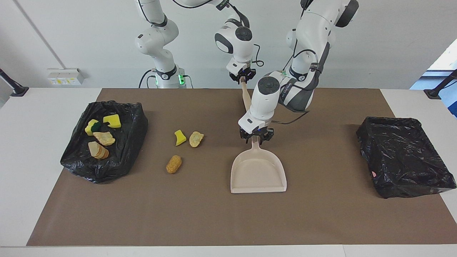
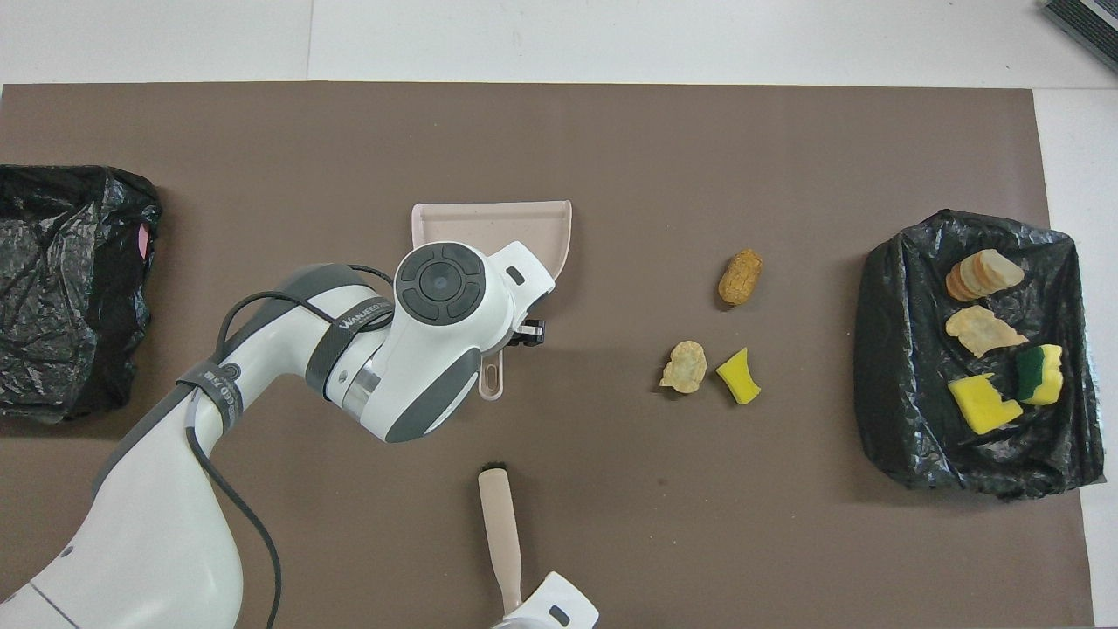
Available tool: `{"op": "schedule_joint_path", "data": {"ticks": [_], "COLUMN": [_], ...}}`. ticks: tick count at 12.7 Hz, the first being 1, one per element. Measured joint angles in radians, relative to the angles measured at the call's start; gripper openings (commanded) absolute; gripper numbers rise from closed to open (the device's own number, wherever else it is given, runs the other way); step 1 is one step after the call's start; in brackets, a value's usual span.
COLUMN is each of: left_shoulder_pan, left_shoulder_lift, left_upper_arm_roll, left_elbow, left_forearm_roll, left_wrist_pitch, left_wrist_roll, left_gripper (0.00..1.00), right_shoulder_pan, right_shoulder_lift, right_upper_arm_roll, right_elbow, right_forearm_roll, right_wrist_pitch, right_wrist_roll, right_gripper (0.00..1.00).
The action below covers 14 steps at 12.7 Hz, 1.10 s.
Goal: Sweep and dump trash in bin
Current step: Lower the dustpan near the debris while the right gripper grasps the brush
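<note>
Three loose pieces of trash lie on the brown mat: a yellow sponge wedge (image 1: pixel 180 137) (image 2: pixel 739 376), a tan chunk (image 1: pixel 196 139) (image 2: pixel 684 366) and a golden-brown chunk (image 1: pixel 174 164) (image 2: pixel 740 276). Several more pieces (image 1: pixel 101 137) lie in the black-lined bin (image 1: pixel 125 150) (image 2: pixel 891 411) at the right arm's end. The beige dustpan (image 1: pixel 259 175) (image 2: pixel 489 223) lies flat mid-mat. My left gripper (image 1: pixel 256 140) is low over its handle (image 2: pixel 492 377), fingers open on either side. My right gripper (image 1: pixel 243 77) is closing on a beige brush (image 1: pixel 245 97) (image 2: pixel 500 524), nearer the robots.
A second black-lined bin (image 1: pixel 403 157) (image 2: pixel 61 288) stands at the left arm's end with no pieces showing in it. The left arm's wrist (image 2: pixel 437 332) hides part of the dustpan from above. White table (image 1: pixel 35 142) surrounds the mat.
</note>
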Motion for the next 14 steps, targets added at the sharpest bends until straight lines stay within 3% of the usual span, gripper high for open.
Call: {"op": "schedule_joint_path", "data": {"ticks": [2, 7, 10, 14], "left_shoulder_pan": [0.0, 0.005, 0.024, 0.046], "left_shoulder_lift": [0.0, -0.004, -0.023, -0.042], "left_upper_arm_roll": [0.001, 0.002, 0.005, 0.007], "left_elbow": [0.001, 0.013, 0.024, 0.038], "left_forearm_roll": [0.013, 0.103, 0.104, 0.106], "left_wrist_pitch": [0.003, 0.0, -0.039, -0.106], "left_wrist_roll": [0.0, 0.059, 0.286, 0.702], "left_gripper": [0.0, 0.0, 0.0, 0.0], "right_shoulder_pan": [-0.001, -0.003, -0.016, -0.129], "right_shoulder_lift": [0.003, 0.014, 0.01, -0.058], "right_upper_arm_roll": [-0.003, -0.008, -0.013, -0.016], "right_elbow": [0.004, 0.021, 0.037, 0.093], "right_forearm_roll": [0.0, 0.0, -0.002, -0.007], "right_wrist_pitch": [0.001, 0.001, -0.018, -0.178], "right_wrist_roll": [0.0, 0.0, 0.0, -0.011], "right_gripper": [0.0, 0.0, 0.0, 0.0]}}
